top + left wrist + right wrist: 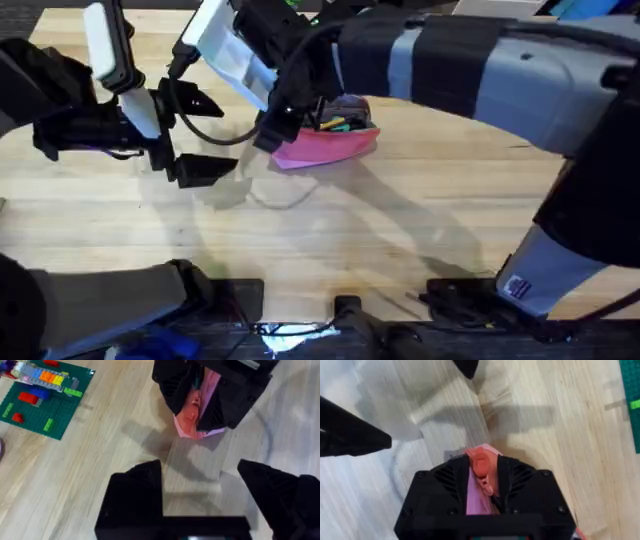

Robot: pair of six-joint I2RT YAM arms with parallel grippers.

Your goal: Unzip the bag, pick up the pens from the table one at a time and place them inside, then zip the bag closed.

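I see the pink bag (330, 143) near the table's (400, 230) middle with pens (335, 123) already inside, my right gripper (482, 472) pinching its zipper end, my left gripper (200, 490) wide and holding nothing, so I judge only the zipping remains.

Pink bag, black fingers, pale wood.

The bag (335, 146) I grip is pink, with a coral-red end at its zipper, and orange and green show in its opening. My right gripper (482, 467) is black, as is my left gripper (200, 485). The table (330, 240) is light wood with fine darker grain lines. Off to one side lies a green studded baseplate (47, 405) carrying red, orange, blue, grey and lime bricks.
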